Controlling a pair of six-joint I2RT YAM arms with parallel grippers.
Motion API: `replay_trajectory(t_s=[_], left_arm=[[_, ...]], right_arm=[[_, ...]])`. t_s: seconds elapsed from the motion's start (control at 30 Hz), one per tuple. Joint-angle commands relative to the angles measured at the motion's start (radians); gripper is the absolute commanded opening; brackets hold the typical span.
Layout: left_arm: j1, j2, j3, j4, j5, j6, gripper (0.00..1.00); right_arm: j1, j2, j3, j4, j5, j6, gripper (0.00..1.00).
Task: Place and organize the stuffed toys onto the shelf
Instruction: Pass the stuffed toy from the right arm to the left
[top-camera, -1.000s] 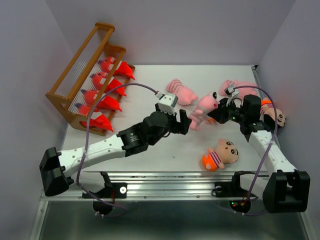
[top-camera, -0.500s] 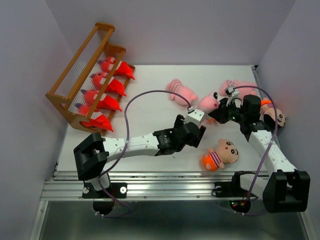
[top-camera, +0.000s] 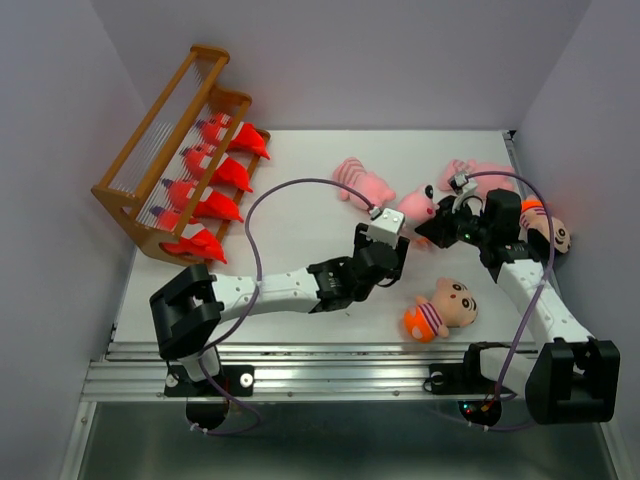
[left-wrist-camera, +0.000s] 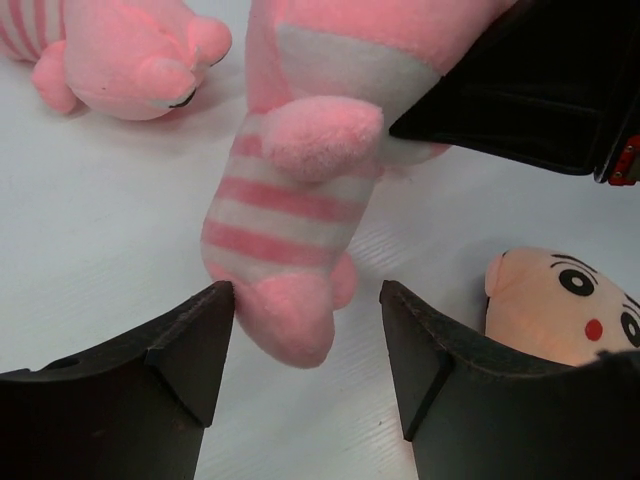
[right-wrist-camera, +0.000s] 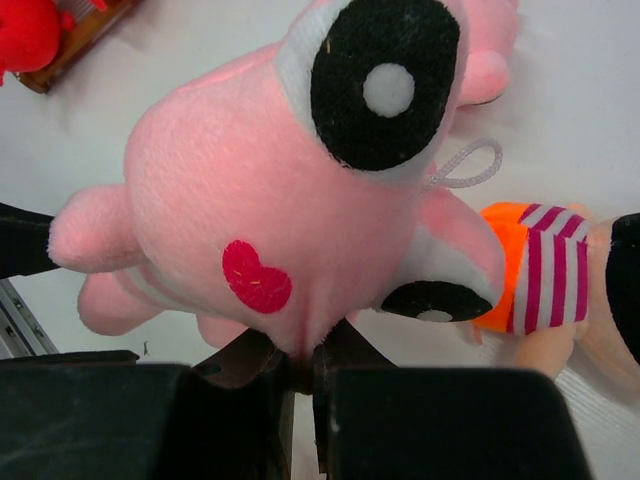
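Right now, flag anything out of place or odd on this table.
One pink pig is pinched by its head in the right gripper, its striped body between the fingers of the open left gripper. A boy doll lies on its side near the front edge, off the shelf.

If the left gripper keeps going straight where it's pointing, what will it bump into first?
Most likely the pink striped pig dangling from the right gripper: its legs hang right between the open fingers of the left gripper. Depth is hard to judge, though.
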Motion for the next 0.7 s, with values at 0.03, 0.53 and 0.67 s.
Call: replay_trajectory(t_s=[0.03,0.53,0.67], left_arm=[[0.015,-0.016,-0.063,0.189,-0.058,-0.024,0.7],[0.013,-0.016,-0.201,0.391,-0.106,-0.061,0.66],[0.013,-0.01,-0.195,0.447,-0.126,-0.044,0.41]], right_arm=[[0.007,-0.004,0.052,0.026,-0.037,-0.004,0.01],[-0.012,0.013,0.05,0.038,-0.113,0.07,0.01],[-0.012,0.013,0.049,0.041,-0.123,0.072,0.01]])
